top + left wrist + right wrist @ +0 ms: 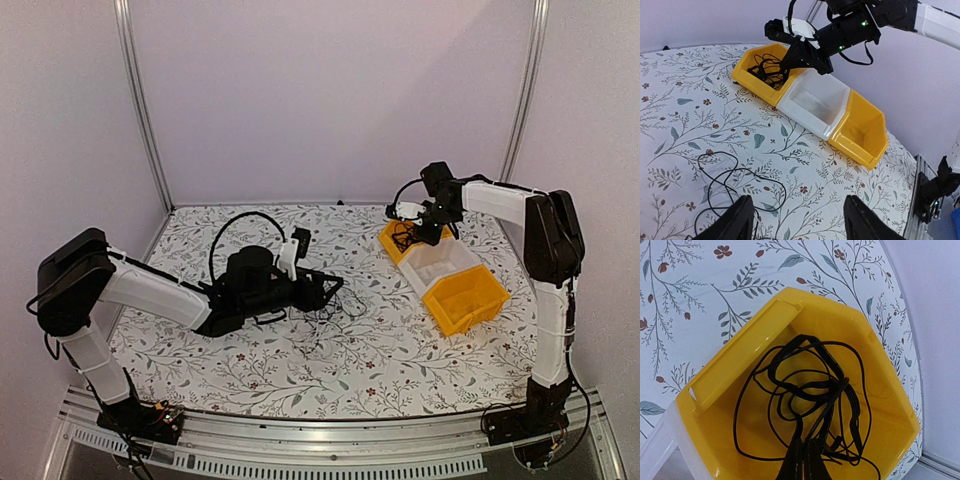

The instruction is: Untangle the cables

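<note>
Your right claw (802, 461) is pinched shut on the black cable bundle (810, 386) in the yellow bin (740, 337), left claw (800, 220) wide open bottom-frame; lift slowly, don't drag the bin.

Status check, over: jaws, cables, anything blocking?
Left gripper jaws open over thin black cable looped on floral table. Right gripper jaws shut on tangled black cable bundle in far yellow plastic bin. Nothing seen in the way.
</note>
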`<state>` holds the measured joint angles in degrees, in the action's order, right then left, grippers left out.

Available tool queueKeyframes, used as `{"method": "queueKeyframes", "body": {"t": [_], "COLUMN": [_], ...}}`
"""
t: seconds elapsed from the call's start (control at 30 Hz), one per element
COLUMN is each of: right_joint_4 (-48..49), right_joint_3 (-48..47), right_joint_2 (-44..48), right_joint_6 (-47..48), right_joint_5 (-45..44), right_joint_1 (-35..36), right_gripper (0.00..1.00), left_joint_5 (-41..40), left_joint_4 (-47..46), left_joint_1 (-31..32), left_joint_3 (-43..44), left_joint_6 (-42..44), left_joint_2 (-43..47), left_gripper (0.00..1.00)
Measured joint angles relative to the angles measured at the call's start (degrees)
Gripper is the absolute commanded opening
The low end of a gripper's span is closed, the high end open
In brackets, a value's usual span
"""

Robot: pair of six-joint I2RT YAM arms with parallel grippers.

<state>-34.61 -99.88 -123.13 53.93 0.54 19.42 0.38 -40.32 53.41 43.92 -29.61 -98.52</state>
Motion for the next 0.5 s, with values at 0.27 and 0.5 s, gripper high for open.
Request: {"method": "queueKeyframes", "body": {"t": [0.27,0.5], "right_joint_4": [-2.2,-4.3], "right_joint_3": [-0.2,3.3], "right_joint_2": [0.5,7.6], "right_joint_6": [-3.8,-6.6], "right_joint_5": [3.0,3.9], "right_joint_1": [-0.4,-0.4], "right_gripper": [0.31,0.46], "left_joint_5": [-0.5,-1.3], "left_joint_4": [2.2,6.4], "left_joint_1": [0.0,-0.5], "left_joint_3": [0.0,0.2], "left_joint_6": [0.8,2.3], "left_joint_2": [0.1,1.6], "left_gripper": [0.62,0.62]}}
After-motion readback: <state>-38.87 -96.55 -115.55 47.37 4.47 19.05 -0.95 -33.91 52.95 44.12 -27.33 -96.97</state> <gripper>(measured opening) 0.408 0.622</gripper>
